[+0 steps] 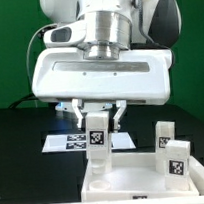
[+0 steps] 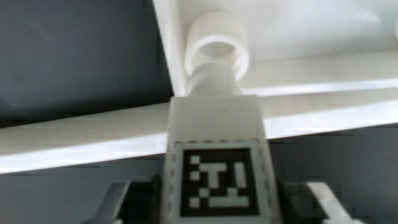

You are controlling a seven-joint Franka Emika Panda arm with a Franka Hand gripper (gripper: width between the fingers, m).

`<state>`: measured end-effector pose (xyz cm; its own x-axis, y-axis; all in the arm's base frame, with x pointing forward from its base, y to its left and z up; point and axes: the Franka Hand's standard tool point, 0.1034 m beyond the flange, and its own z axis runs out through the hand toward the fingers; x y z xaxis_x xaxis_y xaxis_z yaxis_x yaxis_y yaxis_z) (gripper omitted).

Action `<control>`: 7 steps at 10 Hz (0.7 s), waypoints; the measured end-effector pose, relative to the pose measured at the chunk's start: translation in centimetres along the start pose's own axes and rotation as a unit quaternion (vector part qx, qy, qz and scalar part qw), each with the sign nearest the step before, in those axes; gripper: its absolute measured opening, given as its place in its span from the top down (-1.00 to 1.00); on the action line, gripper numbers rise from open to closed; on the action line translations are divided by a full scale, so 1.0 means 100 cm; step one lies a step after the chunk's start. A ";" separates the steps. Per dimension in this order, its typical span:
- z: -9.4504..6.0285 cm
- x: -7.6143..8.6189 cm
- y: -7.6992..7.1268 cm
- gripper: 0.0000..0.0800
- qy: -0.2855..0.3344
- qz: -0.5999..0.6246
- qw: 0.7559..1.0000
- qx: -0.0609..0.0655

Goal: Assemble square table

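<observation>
The claw pinches a short white leg by its sides, a finger on each flank, the leg's black-and-white tag facing outward. The leg stands upright over a raised corner socket of the white tabletop; whether it touches the socket cannot be told. Two more tagged legs stand upright on the tabletop, toward the exterior view's right of the held leg. Behind the tabletop, the marker board lies flat on the black table.
</observation>
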<state>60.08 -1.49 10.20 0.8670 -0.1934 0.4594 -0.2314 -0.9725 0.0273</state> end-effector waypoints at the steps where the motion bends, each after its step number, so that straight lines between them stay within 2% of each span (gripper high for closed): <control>1: 0.005 -0.005 -0.001 0.29 -0.003 -0.004 1.000 -0.002; 2: 0.009 -0.010 -0.002 0.29 -0.006 -0.006 1.000 -0.003; 7: 0.013 -0.005 0.000 0.29 0.020 -0.012 1.000 -0.008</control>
<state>60.19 -1.53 8.79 0.8543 -0.1634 0.4935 -0.2172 -0.9747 0.0534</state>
